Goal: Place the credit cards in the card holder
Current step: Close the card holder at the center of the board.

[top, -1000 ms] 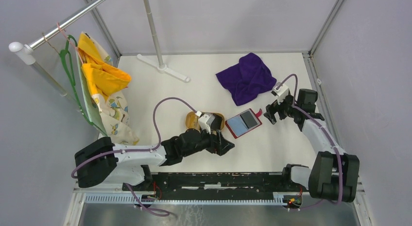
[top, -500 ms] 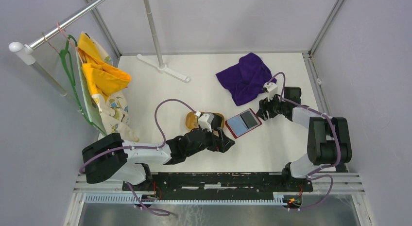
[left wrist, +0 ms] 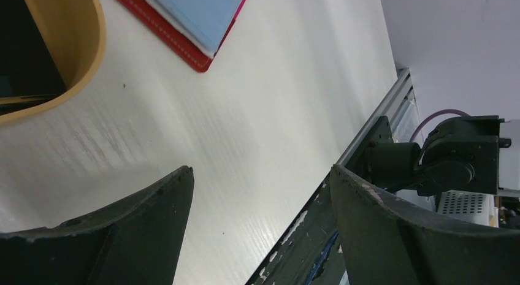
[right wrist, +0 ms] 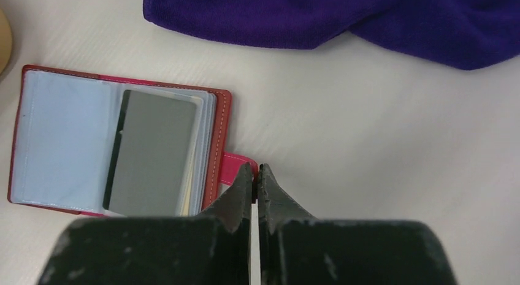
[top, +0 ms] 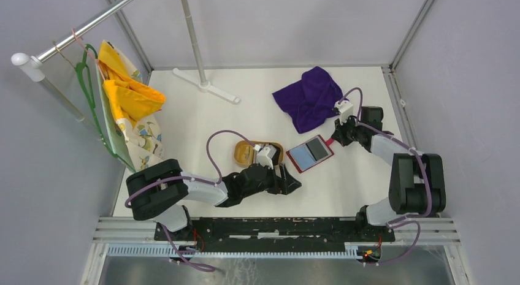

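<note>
Nearest the bases, the left gripper [left wrist: 260, 178] hovers low over the table [left wrist: 257, 83], jaws wide apart and empty, with the oval wooden tray [left wrist: 73, 83] just beside it. Beyond lies the red card holder [right wrist: 217, 144], open flat, a grey card [right wrist: 153, 153] in its right sleeve. The right gripper [right wrist: 256, 171] has its jaws squeezed together at the snap tab [right wrist: 232, 162], apparently pinching it between the fingertips. If those tips slip, the holder could skid as a card is pushed in. Farthest back lies the purple cloth [right wrist: 343, 15].
</note>
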Available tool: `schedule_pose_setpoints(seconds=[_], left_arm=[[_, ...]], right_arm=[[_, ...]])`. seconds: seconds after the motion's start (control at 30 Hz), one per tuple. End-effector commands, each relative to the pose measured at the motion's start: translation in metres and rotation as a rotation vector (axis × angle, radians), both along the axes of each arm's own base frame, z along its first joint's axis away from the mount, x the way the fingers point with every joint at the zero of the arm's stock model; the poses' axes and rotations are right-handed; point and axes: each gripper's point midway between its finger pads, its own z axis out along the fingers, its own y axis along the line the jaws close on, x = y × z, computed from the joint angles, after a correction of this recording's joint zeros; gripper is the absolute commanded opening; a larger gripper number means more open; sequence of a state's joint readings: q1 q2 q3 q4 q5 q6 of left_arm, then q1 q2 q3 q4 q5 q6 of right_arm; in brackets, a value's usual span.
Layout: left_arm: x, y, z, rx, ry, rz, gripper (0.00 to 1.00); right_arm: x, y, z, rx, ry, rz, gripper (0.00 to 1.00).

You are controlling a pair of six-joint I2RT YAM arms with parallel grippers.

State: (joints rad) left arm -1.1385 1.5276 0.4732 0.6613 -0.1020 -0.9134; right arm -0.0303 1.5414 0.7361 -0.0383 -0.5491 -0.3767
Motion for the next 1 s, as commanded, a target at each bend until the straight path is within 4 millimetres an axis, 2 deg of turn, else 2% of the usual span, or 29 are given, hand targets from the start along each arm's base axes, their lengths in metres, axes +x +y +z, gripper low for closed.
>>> schedule_pose_setpoints(seconds=[0.0,0.1,0.23,0.3,0.37,0.5,0.57,0.63,0.73,0.87,0.97], left_arm=[[0.003,-0.026,0.034,-0.192,0.034,-0.002,0.87],[0.007,-0.033,0.028,-0.135,0.044,0.001,0.87],[0.012,-0.042,0.018,-0.027,0.063,0.02,0.87],[0.016,-0.047,0.02,-0.011,0.06,0.026,0.87],[0.02,-0.05,0.02,0.014,0.048,0.026,0.87],[0.037,-0.056,0.027,0.145,-0.038,0.026,0.86],[0.051,-0.056,0.033,0.223,-0.098,0.028,0.86],[0.069,-0.053,0.035,0.291,-0.128,0.024,0.85],[0.094,-0.047,0.03,0.32,-0.102,-0.003,0.83],[0.12,-0.041,0.018,0.29,-0.025,-0.041,0.8],[0.132,-0.043,0.01,0.277,0.01,-0.073,0.8]], right_arm=[[-0.003,-0.031,0.031,-0.138,-0.117,-0.034,0.0],[-0.029,-0.049,0.019,-0.252,-0.074,-0.013,0.0],[-0.076,-0.058,-0.013,-0.323,0.063,0.064,0.02],[-0.086,-0.066,-0.018,-0.345,0.09,0.057,0.2],[-0.082,-0.073,-0.01,-0.342,0.06,0.029,0.31],[-0.054,-0.079,0.03,-0.301,-0.087,-0.035,0.51],[-0.044,-0.067,0.044,-0.216,-0.121,-0.026,0.53],[-0.038,-0.05,0.048,-0.088,-0.097,-0.018,0.51],[-0.033,-0.036,0.035,0.047,0.025,-0.043,0.48],[-0.033,-0.042,0.004,0.102,0.179,-0.124,0.47],[-0.036,-0.048,-0.009,0.094,0.224,-0.16,0.47]])
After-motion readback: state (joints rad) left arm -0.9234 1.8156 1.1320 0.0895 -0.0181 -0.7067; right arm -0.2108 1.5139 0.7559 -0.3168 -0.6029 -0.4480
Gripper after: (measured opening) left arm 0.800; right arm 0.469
